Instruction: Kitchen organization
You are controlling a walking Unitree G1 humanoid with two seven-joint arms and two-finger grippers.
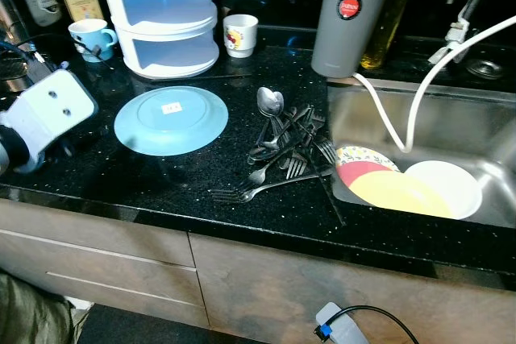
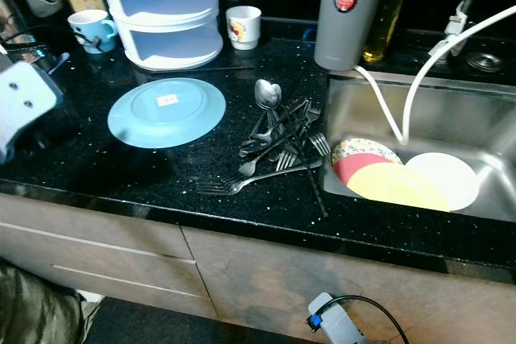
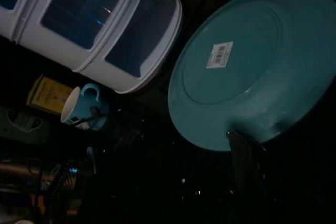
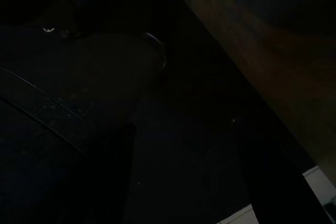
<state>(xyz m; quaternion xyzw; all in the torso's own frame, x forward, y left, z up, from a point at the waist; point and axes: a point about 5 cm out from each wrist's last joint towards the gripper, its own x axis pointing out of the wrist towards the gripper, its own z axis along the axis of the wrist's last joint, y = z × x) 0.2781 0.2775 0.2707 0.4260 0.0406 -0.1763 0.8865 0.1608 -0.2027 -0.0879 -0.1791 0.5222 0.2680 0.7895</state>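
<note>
Right now the left gripper [image 3: 247, 145] hangs low over the counter [image 1: 161, 183], just beside the upside-down plate [image 1: 171, 119], maybe to pick it up, but I cannot tell if its fingers are spread, and the forks [image 1: 286, 147] lie past the plate.

A light-blue plate [image 1: 171, 121] lies on the speckled black counter [image 1: 121, 175]; yellow plate [image 1: 399, 193] in the sink.

I'm counting one blue plate [image 1: 171, 119] lying face down on the counter, two mugs [image 1: 92, 39] at the back, one white tiered container [image 1: 165, 14], and three dishes [image 1: 395, 187] sitting in the sink. The cutlery heap [image 1: 286, 147] is too tangled; I'm making out two spoons [image 1: 268, 102] and several forks.
</note>
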